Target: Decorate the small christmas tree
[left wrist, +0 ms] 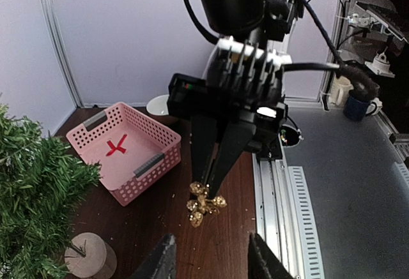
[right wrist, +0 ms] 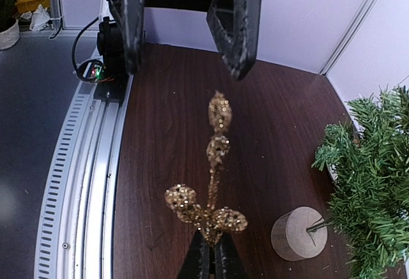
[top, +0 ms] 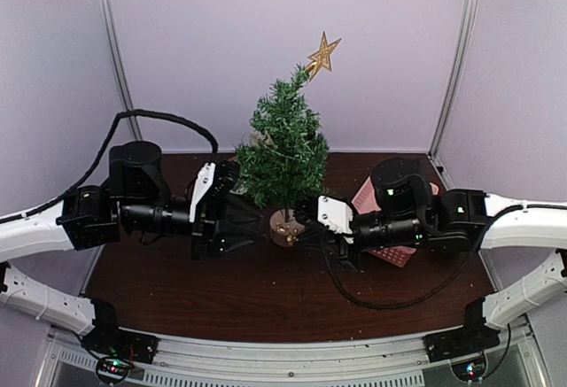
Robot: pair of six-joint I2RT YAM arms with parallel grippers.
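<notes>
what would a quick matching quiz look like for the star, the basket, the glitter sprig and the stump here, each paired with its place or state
Things:
1 gold star
2 pink basket
3 gold glitter sprig
4 wooden stump

Places or states:
a pinched in the right end effector
b red cross inside
c tip of the small christmas tree
d bottom of that tree

Pairs: 1-c, 2-b, 3-a, 4-d
</notes>
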